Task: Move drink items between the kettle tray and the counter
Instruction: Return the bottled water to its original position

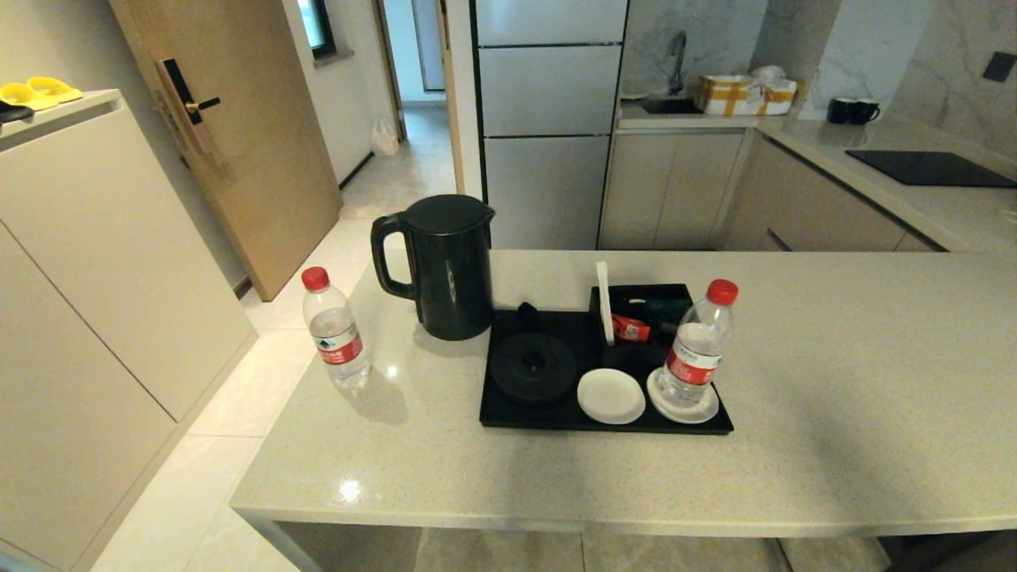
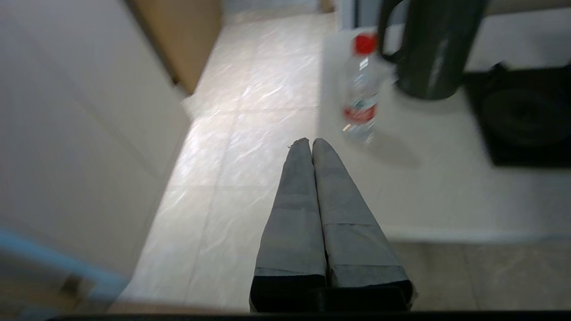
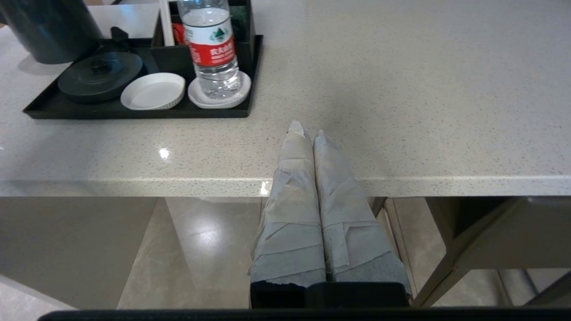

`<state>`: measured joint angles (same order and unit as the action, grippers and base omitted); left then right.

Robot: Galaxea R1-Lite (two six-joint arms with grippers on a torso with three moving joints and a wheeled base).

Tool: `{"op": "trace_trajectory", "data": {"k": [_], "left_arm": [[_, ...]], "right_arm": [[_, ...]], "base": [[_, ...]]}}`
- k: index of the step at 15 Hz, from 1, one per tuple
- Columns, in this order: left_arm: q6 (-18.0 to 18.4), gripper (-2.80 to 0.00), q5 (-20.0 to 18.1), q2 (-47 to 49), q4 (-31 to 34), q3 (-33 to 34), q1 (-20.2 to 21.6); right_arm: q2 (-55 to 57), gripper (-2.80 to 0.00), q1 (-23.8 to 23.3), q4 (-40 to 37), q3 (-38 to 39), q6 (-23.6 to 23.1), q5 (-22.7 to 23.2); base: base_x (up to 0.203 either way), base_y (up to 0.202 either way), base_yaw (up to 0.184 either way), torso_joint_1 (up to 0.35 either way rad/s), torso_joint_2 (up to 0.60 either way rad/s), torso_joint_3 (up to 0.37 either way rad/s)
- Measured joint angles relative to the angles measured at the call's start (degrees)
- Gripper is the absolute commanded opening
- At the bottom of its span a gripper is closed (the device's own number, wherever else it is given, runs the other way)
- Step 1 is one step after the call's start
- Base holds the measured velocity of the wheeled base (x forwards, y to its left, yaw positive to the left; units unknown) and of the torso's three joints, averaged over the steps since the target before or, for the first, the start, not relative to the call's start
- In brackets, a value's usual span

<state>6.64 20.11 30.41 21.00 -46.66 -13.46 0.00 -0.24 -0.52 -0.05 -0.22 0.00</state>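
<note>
I see the flat black rectangular kettle tray (image 1: 556,417) on the beige speckled stone desk (image 1: 834,381). The tall black electric kettle (image 1: 445,266) stands on the desk just left of this tray, and one clear red-capped water bottle (image 1: 337,332) further left. Another same bottle (image 1: 697,345) stands on the tray's right white saucer (image 1: 682,407). The left tool (image 2: 311,141) and the right tool (image 3: 307,131) are both pressed together, holding nothing, near the desk's front edge.

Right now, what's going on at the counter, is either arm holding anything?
Neither arm holds anything. The left gripper and right gripper are both shut and empty, short of the counter. The kettle stands on the counter beside the tray, off its base. One bottle stands on the counter; another bottle sits on a saucer in the tray.
</note>
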Motion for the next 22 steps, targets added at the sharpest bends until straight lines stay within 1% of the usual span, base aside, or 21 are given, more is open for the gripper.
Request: {"op": "trace_trajectory", "data": {"k": [3, 4, 9, 12, 15, 18, 20, 22], "left_arm": [[0.02, -2.8, -2.92, -7.2, 11.13, -2.55, 4.81], [0.07, -2.8, -3.15, -8.41, 12.48, -3.22, 5.54], [0.18, -2.8, -4.11, -10.58, 12.87, -4.33, 6.8], [0.18, -2.8, -6.91, -10.98, 12.99, -4.38, 9.02], [0.21, -2.8, -11.7, -11.37, 13.13, -4.27, 12.5], [0.16, -2.8, -12.5, -12.32, 14.7, -3.89, 13.46], [0.07, -2.8, -13.54, -14.25, 15.83, -2.17, 13.46], [0.0, -2.8, -15.83, -18.1, 15.82, 3.07, 13.46]], "right_arm": [[0.0, -2.8, 0.02, 0.0, 0.0, -0.02, 0.0], [0.0, -2.8, 0.06, 0.0, 0.0, -0.02, 0.0], [0.0, -2.8, 0.0, 0.01, 0.05, 0.04, 0.0], [0.0, -2.8, 0.0, -0.02, 0.05, 0.04, 0.0], [0.0, -2.8, 0.02, 0.0, -0.02, 0.03, -0.02], [0.0, -2.8, 0.06, 0.0, -0.02, 0.04, 0.0], [0.0, -2.8, 0.0, 0.01, 0.0, 0.01, 0.0], [0.0, -2.8, 0.0, 0.0, 0.05, 0.0, 0.0]], "base": [[0.0, 0.0, 0.0, 0.0, 0.0, 0.0], [0.0, 0.0, 0.0, 0.0, 0.0, 0.0], [0.0, 0.0, 0.0, 0.0, 0.0, 0.0], [0.0, 0.0, 0.0, 0.0, 0.0, 0.0], [0.0, 0.0, 0.0, 0.0, 0.0, 0.0], [0.0, 0.0, 0.0, 0.0, 0.0, 0.0], [0.0, 0.0, 0.0, 0.0, 0.0, 0.0], [0.0, 0.0, 0.0, 0.0, 0.0, 0.0]]}}
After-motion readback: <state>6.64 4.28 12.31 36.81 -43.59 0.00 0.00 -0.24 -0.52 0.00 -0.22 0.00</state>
